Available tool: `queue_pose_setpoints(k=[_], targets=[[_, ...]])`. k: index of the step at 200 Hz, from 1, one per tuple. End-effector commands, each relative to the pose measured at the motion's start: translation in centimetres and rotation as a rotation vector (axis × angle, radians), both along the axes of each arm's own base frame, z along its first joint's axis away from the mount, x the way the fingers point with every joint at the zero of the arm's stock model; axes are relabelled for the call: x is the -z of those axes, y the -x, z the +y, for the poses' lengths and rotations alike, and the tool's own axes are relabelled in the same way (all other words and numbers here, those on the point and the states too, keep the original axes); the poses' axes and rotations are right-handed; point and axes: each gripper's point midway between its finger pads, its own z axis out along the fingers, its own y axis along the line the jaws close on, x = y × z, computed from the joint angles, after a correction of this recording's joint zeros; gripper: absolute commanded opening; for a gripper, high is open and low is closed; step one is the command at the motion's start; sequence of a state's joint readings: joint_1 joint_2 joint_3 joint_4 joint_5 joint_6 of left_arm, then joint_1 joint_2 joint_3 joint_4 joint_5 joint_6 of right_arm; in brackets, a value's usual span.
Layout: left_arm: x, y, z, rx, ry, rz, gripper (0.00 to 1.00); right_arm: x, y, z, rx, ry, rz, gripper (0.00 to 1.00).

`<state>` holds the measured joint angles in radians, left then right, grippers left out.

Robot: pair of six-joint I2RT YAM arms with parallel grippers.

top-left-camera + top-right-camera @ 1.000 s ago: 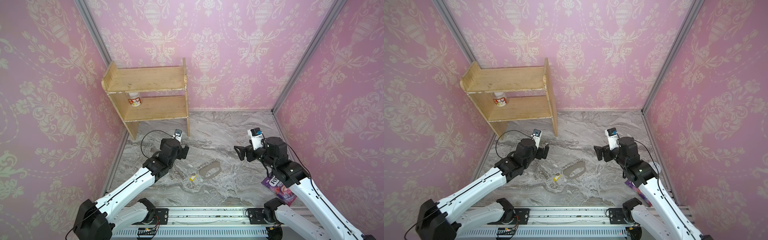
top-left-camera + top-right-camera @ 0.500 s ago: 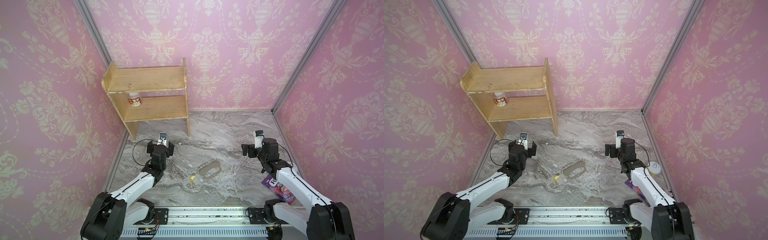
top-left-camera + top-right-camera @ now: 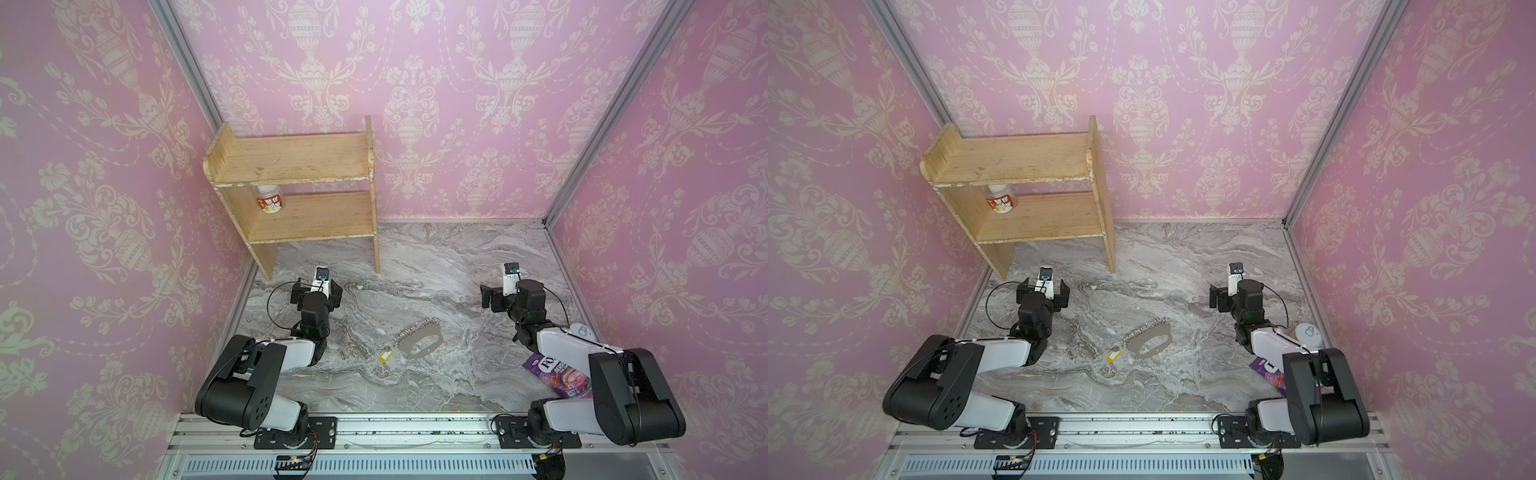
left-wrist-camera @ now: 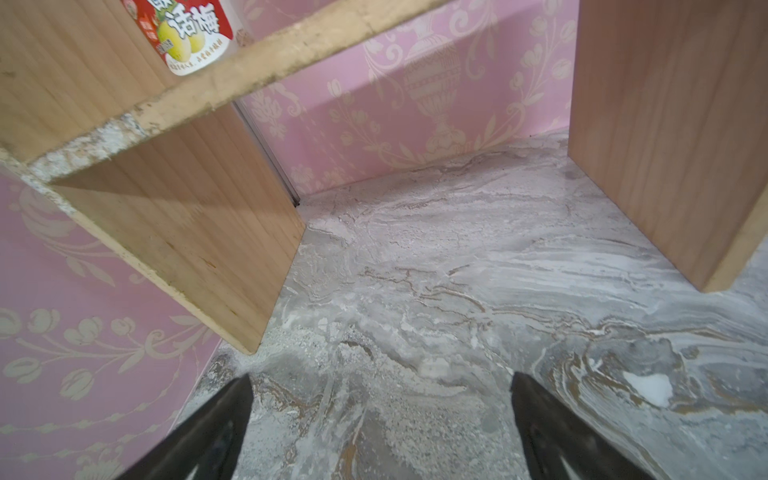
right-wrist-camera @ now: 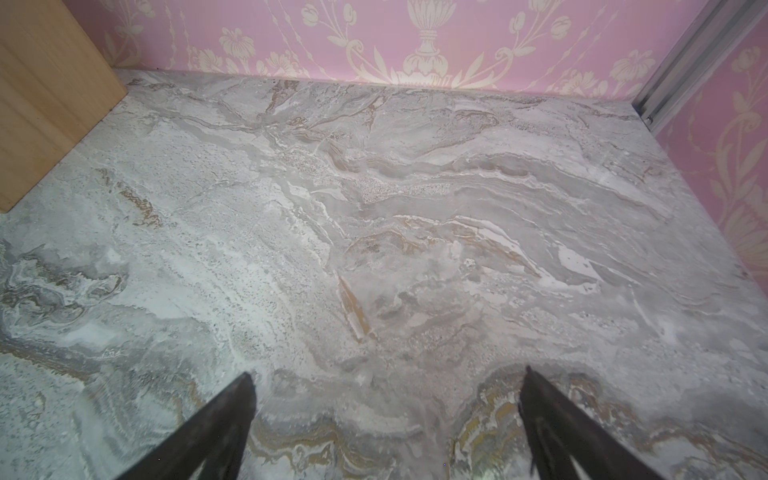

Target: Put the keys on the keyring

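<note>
The keys, a tiny yellow tag (image 3: 385,357) (image 3: 1113,356), lie on the marble floor just beside the keyring. The keyring is a flat grey fob (image 3: 420,341) (image 3: 1152,343) with a long cutout and a silver chain (image 3: 415,325) along its far edge. My left gripper (image 3: 316,293) (image 3: 1043,296) hovers open to their far left, facing the shelf. My right gripper (image 3: 509,297) (image 3: 1235,297) stands open to their far right. Both wrist views show wide-apart jaws, left gripper (image 4: 380,377) and right gripper (image 5: 387,373), with only bare marble between them. Neither wrist view shows the keys or the keyring.
A wooden two-level shelf (image 3: 299,195) stands at the back left with a red-labelled jar (image 3: 269,199) on its lower board. A purple sweets packet (image 3: 555,374) and a white round object (image 3: 1308,332) lie under the right arm. Pink walls close three sides.
Both arms have bent more sharply at the elbows, and their grippers have come lower. The left gripper has drifted left toward the shelf. Keys and keyring have not moved, and both grippers stayed open.
</note>
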<state>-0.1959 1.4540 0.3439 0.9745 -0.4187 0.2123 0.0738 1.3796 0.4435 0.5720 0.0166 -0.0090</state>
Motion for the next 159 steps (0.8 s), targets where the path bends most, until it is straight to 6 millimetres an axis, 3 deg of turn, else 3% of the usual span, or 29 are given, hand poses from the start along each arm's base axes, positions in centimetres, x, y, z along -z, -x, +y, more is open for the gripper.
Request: queue_pose_setpoints(k=[1,40,111,159], targets=[[-1.7,-0.4,0.2,0.028,0.036,-0.066,0.99,-0.2,-0.3,-0.5,0.012,0.019,-0.076,1.0],[-0.1,1.3,-0.1,0.04,0.124,0.022,0.99,0.3,-0.4,-0.9,0.03,0.005,-0.088,1.0],[3.2,0.3,1.2,-0.007,0.116,0.024,0.99,1.1,-0.7,-1.5,0.059,-0.001,-0.065,1.0],[3.7,0.0,2.7,-0.055,0.169,0.022,0.99,1.2,-0.7,-1.5,0.06,-0.002,-0.063,1.0]])
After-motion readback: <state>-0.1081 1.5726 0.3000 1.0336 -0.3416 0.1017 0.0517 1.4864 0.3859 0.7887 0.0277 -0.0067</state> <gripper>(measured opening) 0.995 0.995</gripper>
